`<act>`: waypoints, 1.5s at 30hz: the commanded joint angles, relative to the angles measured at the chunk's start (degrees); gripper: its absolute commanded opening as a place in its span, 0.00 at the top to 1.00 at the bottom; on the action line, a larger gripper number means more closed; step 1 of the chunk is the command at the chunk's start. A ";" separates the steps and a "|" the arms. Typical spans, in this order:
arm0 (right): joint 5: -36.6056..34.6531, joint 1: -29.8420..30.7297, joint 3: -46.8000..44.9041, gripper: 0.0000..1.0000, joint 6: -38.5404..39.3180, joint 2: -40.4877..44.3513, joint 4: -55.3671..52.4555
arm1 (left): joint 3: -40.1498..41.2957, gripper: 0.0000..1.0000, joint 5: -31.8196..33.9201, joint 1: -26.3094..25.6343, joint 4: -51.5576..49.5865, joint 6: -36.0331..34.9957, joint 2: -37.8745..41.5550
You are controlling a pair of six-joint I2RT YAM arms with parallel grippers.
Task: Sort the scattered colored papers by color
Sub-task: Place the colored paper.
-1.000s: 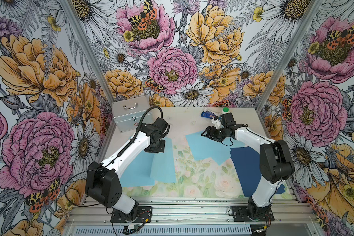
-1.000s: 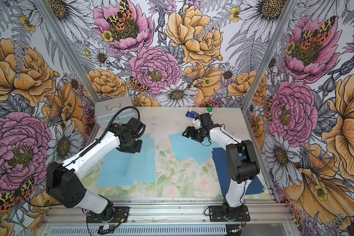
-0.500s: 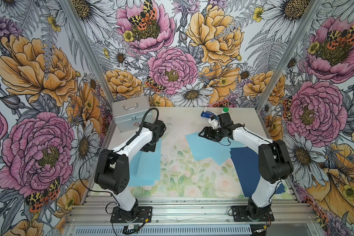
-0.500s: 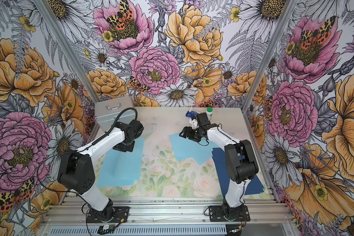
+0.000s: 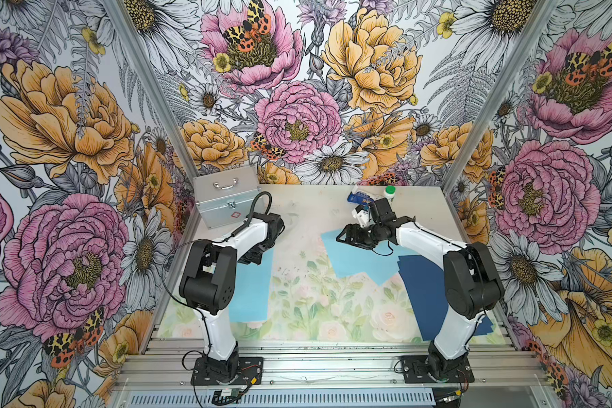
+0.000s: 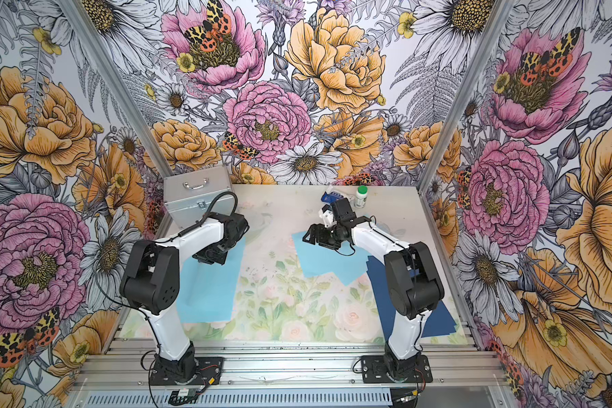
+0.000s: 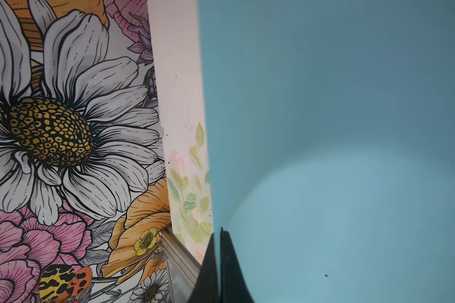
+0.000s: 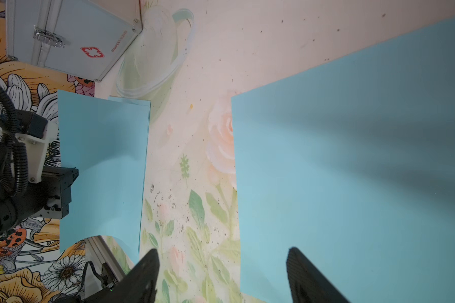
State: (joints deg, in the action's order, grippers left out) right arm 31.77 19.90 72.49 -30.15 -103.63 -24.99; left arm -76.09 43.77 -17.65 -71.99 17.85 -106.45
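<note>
The left end effector (image 7: pixel 219 265) is pressed together on the edge of a light blue sheet (image 7: pixel 339 157), which curls up off the light blue pile (image 5: pixel 251 296) lying just in front of the silver case (image 5: pixel 227 201). The right end effector (image 8: pixel 222 275) stands spread and empty over the near edge of another light blue sheet (image 5: pixel 354 258), further from the silver case. Navy sheets (image 5: pixel 424 282) lie to the right of that, overlapped by it.
</note>
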 commanded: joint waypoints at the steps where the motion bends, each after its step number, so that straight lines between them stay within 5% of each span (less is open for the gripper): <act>1: 0.79 0.18 -0.33 0.23 0.23 0.98 0.42 | -0.47 1.00 2.75 1.55 0.44 1.72 1.06; 36: 1.20 0.48 -1.21 0.23 0.44 1.07 0.73 | -0.46 1.00 -3.68 3.21 2.30 2.74 -4.30; 45: 1.21 0.47 -1.14 0.23 0.45 0.76 0.74 | 0.46 1.00 -9.42 1.91 5.12 0.38 1.08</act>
State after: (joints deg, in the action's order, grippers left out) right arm 32.77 19.92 71.50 -30.13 -103.63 -24.82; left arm -76.09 36.73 -15.81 -68.77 19.20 -108.68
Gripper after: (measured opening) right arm 0.774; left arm 0.042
